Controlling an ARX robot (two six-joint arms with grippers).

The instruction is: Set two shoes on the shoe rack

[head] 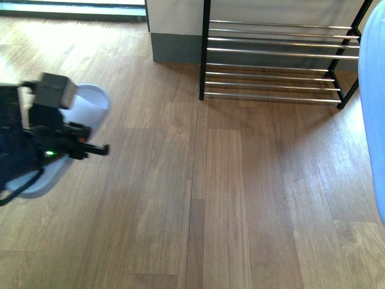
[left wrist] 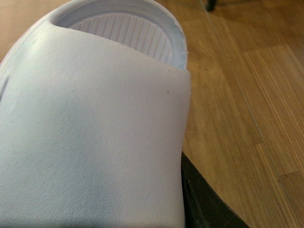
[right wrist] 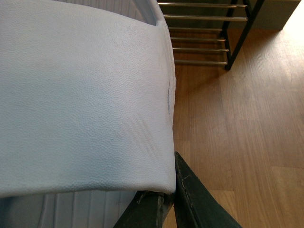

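Wooden floor (head: 240,198), shoe rack (head: 277,60) behind.

Left arm (head: 27,141): black housing, blurred in the front view. A grey box-shaped module (head: 53,90) sits on top. A small green indicator light (head: 50,154) glows on the body behind the tool. Black cable loops beneath. In both wrist views, a white slide sandal fills much of the picture above dark tool fingers (right wrist: 190,199); surface texture clear.
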